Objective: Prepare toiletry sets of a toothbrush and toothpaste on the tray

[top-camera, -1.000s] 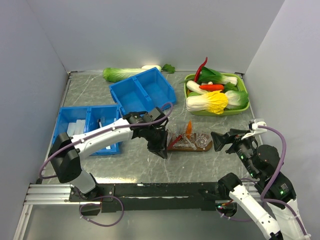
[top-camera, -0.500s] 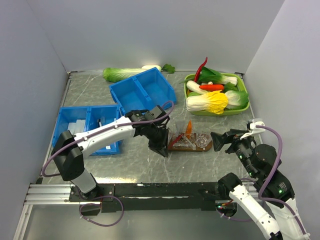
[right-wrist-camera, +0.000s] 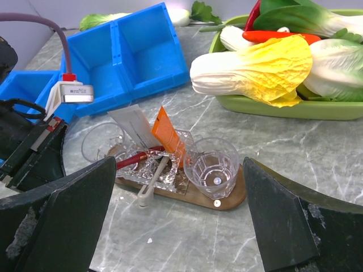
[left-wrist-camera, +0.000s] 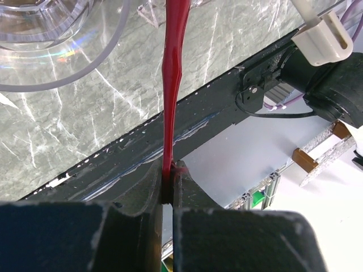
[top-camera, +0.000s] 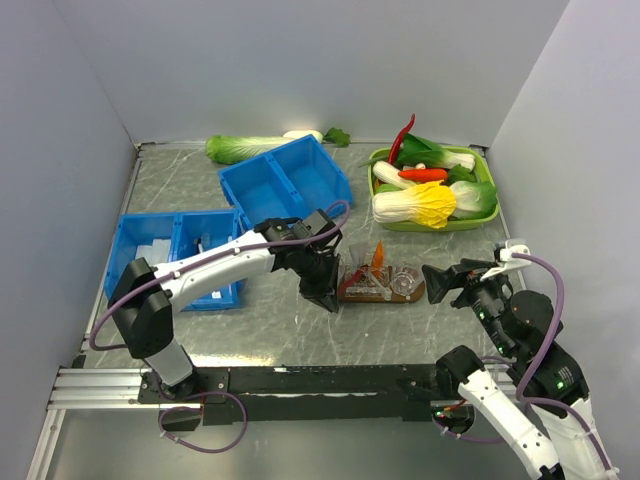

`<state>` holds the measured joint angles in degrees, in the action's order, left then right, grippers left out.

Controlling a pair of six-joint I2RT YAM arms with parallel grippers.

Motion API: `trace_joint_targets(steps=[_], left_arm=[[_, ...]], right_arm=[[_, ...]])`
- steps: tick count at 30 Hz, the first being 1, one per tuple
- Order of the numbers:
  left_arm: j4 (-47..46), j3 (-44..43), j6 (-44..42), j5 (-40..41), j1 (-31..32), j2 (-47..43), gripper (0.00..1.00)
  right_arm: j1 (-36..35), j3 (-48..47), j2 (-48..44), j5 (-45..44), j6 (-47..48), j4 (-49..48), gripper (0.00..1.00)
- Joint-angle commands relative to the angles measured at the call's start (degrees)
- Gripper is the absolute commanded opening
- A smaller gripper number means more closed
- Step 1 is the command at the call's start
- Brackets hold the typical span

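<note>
The dark wooden tray [top-camera: 412, 296] lies mid-table with three clear cups on it. My left gripper [left-wrist-camera: 168, 190] is shut on the handle of a red toothbrush [left-wrist-camera: 173, 85]. It hovers just left of the tray [right-wrist-camera: 227, 199], and the brush's far end reaches in at the middle cup [right-wrist-camera: 164, 164]. That cup holds a white toothpaste tube and an orange one [right-wrist-camera: 167, 133], and a pale toothbrush [right-wrist-camera: 152, 182] leans out of it. The right cup [right-wrist-camera: 211, 165] and the left cup [right-wrist-camera: 102, 144] hold nothing. My right gripper [right-wrist-camera: 181, 226] stands wide open, right of the tray.
Two blue bins [top-camera: 285, 183] [top-camera: 175, 255] sit left and behind the tray, the nearer one with white items inside. A green tray of toy vegetables [top-camera: 433, 190] is at the back right. A cabbage [top-camera: 245, 148] lies along the back wall.
My left arm has edged slightly right toward the tray, still holding the red toothbrush. The right arm has hardly moved.
</note>
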<state>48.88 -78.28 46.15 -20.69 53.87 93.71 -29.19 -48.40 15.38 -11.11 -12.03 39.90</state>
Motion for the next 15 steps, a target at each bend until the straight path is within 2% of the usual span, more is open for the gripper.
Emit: trace_joint_targets(steps=[1, 10, 15], left_arm=[[1.04, -3.02, 1.13, 1.09, -0.25, 1.12, 0.01], [0.34, -3.19, 1.05, 0.47, -0.25, 2.09, 0.03], [0.42, -3.9, 0.87, 0.74, -0.25, 2.62, 0.13]], right_arm=[[0.19, 0.5, -1.05, -0.66, 1.13, -1.23, 1.0], [0.1, 0.68, -1.4, -0.58, 1.22, -1.32, 1.0], [0.01, 0.85, -1.67, -0.58, 1.22, -1.4, 1.0]])
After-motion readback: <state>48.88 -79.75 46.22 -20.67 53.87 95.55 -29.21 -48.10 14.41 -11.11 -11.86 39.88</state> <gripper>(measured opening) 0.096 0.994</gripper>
